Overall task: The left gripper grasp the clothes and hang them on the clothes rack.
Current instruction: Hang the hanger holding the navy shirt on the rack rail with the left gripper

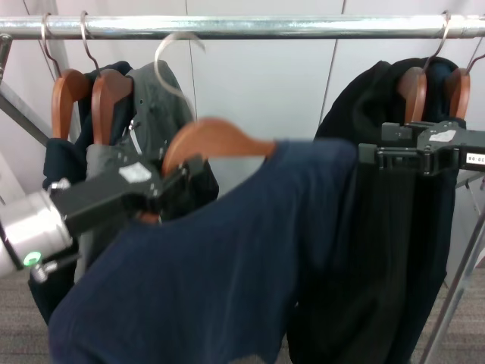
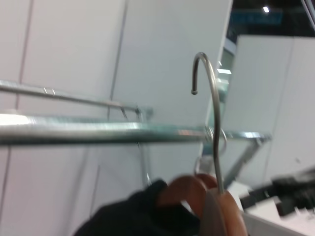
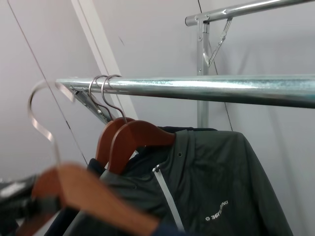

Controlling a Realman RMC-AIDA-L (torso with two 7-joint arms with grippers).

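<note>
left gripper point(image 1: 170, 186) jaws pinch the hanger of the clothes point(image 1: 227, 258); hook points up from jaws, just short of the clothes rack point(image 1: 250, 27) overhead.

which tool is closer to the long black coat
Right. The right tool is directly in front of the black coat at shoulder height. The left tool is far across, shut on the navy T-shirt hanger beside the grey jacket.

Pale panelled walls point(image 1: 258, 83) stand behind; grey carpet point(image 1: 15, 318) covers the floor; a ceiling light point(image 2: 266, 9) glows.
</note>
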